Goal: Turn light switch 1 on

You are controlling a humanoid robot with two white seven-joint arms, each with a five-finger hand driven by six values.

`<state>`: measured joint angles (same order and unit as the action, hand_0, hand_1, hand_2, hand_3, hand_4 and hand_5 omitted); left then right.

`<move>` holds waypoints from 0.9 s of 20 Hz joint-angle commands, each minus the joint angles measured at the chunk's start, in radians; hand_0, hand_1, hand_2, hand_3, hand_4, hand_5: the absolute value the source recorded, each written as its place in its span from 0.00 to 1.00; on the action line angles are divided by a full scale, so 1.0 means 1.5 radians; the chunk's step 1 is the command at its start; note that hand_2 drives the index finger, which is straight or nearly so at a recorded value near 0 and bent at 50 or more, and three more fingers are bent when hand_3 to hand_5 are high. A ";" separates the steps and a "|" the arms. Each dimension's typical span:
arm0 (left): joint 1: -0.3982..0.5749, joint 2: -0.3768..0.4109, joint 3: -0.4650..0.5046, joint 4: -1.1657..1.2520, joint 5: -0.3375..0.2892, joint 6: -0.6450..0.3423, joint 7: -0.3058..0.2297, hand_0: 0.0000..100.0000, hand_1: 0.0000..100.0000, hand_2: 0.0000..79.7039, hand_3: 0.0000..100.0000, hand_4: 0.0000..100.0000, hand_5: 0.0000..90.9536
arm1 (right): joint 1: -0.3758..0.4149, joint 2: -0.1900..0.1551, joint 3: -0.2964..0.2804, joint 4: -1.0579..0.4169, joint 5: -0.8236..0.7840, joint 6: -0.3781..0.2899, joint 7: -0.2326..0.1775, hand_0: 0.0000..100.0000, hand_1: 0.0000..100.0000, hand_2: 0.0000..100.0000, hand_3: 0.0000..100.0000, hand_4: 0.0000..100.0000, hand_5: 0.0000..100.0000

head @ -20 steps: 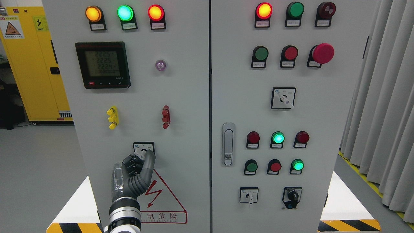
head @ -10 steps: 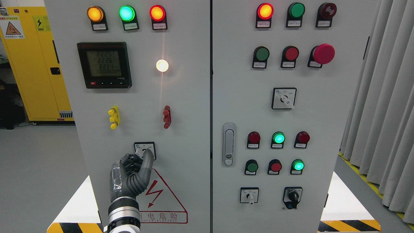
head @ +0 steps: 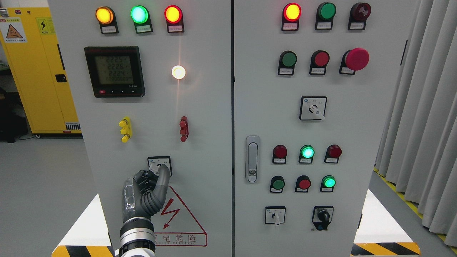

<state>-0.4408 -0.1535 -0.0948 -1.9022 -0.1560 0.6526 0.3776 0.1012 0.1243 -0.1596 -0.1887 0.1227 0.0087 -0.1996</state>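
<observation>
Now lamp (head: 178,72) apparently lit, unlike earlier.

The grey control cabinet (head: 207,107) carries everything — a digital meter (head: 114,71) at upper left, a lit white lamp (head: 178,72) right of it, and a rotary switch (head: 159,165) lower down — above a red warning triangle (head: 180,217).

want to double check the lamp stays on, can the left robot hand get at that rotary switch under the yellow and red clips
Probably yes: the left robot hand already has a finger up on the rotary switch, nothing between them.
</observation>
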 commanded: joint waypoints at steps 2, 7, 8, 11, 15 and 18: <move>0.000 0.000 0.000 -0.001 0.000 -0.001 -0.001 0.24 0.55 0.75 0.88 0.84 0.87 | 0.000 0.000 0.000 0.000 0.000 -0.001 0.000 0.00 0.50 0.04 0.00 0.00 0.00; 0.004 0.000 0.000 -0.001 0.003 -0.003 0.000 0.15 0.53 0.76 0.88 0.84 0.87 | 0.000 0.000 0.000 0.000 0.000 -0.001 0.000 0.00 0.50 0.04 0.00 0.00 0.00; 0.005 0.000 0.000 -0.002 0.003 -0.004 0.000 0.13 0.53 0.76 0.88 0.84 0.87 | 0.000 0.000 0.000 0.000 0.000 -0.001 0.000 0.00 0.50 0.04 0.00 0.00 0.00; 0.007 0.001 0.000 -0.004 0.003 -0.005 0.000 0.11 0.52 0.76 0.88 0.84 0.87 | 0.000 0.000 0.000 0.000 0.000 -0.001 0.000 0.00 0.50 0.04 0.00 0.00 0.00; 0.010 0.001 0.000 -0.005 0.004 -0.007 0.000 0.10 0.52 0.76 0.88 0.84 0.87 | 0.000 0.000 0.000 0.000 0.000 -0.001 0.000 0.00 0.50 0.04 0.00 0.00 0.00; 0.011 0.001 0.000 -0.005 0.004 -0.007 0.001 0.09 0.52 0.77 0.88 0.84 0.87 | 0.000 0.000 0.000 0.000 0.000 -0.001 -0.001 0.00 0.50 0.04 0.00 0.00 0.00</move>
<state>-0.4287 -0.1526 -0.0951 -1.9064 -0.1514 0.6431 0.3759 0.1012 0.1243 -0.1595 -0.1887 0.1227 0.0079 -0.2001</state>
